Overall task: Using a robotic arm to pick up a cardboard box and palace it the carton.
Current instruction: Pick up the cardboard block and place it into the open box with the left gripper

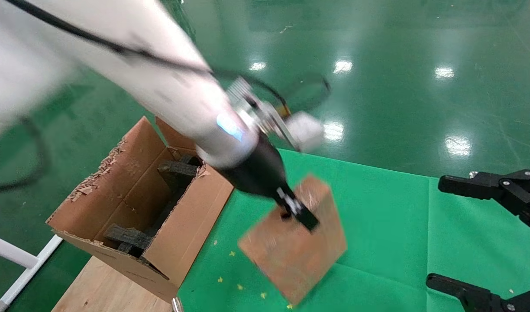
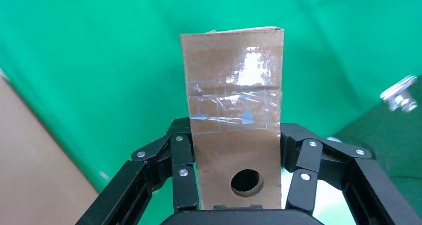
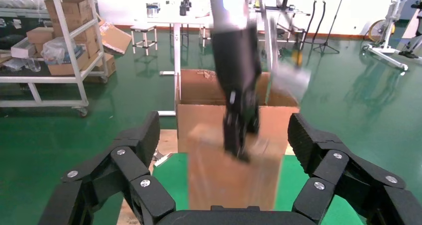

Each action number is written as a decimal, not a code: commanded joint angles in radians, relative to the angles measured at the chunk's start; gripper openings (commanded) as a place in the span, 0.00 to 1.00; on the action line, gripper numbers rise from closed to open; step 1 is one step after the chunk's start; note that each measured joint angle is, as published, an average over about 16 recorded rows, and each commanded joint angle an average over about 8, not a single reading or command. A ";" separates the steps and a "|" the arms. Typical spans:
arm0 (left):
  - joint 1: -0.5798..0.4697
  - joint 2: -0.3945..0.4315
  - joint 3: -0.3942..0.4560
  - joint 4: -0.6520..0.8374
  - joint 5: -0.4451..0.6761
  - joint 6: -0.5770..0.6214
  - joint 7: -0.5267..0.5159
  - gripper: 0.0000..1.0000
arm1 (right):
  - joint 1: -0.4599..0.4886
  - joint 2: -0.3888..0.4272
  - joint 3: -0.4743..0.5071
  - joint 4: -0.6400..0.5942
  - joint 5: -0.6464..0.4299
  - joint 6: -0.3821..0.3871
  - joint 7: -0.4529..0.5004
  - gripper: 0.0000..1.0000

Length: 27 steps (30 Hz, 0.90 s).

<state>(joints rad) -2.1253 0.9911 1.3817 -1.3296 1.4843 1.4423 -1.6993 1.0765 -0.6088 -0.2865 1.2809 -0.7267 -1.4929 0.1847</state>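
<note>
My left gripper (image 1: 297,212) on the white robotic arm (image 1: 169,93) is shut on the cardboard box (image 1: 293,245) and holds it in the air over the green cloth, just right of the carton. In the left wrist view the box (image 2: 234,120) stands between the fingers (image 2: 181,170), taped, with a round hole in its narrow face. The carton (image 1: 139,208) stands open at the table's left end, with ragged flaps and black foam blocks (image 1: 128,237) inside. My right gripper (image 1: 490,242) is open and empty at the right edge. The right wrist view shows the held box (image 3: 231,175) before the carton (image 3: 199,98).
The green cloth (image 1: 399,225) covers the table; a bare wooden strip (image 1: 105,286) lies under the carton. Beyond is a shiny green floor (image 1: 421,65). The right wrist view shows metal shelving with boxes (image 3: 54,46) and a white table (image 3: 199,31) far off.
</note>
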 commanded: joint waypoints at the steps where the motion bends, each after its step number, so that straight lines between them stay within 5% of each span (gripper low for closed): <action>1: -0.031 -0.060 -0.036 -0.001 -0.030 -0.007 0.086 0.00 | 0.000 0.000 0.000 0.000 0.000 0.000 0.000 1.00; 8: -0.138 -0.248 -0.114 0.069 -0.043 0.018 0.341 0.00 | 0.000 0.000 -0.001 0.000 0.000 0.000 0.000 1.00; 14: -0.236 -0.348 -0.124 0.187 0.063 0.056 0.537 0.00 | 0.000 0.000 -0.001 0.000 0.001 0.000 -0.001 1.00; 20: -0.241 -0.386 -0.083 0.313 0.188 0.053 0.691 0.00 | 0.000 0.000 -0.001 0.000 0.001 0.000 -0.001 1.00; 27: -0.110 -0.355 -0.021 0.489 0.239 -0.009 0.764 0.00 | 0.001 0.001 -0.002 0.000 0.001 0.001 -0.001 1.00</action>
<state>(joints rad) -2.2395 0.6374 1.3528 -0.8443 1.7142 1.4274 -0.9345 1.0771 -0.6082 -0.2884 1.2806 -0.7255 -1.4923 0.1838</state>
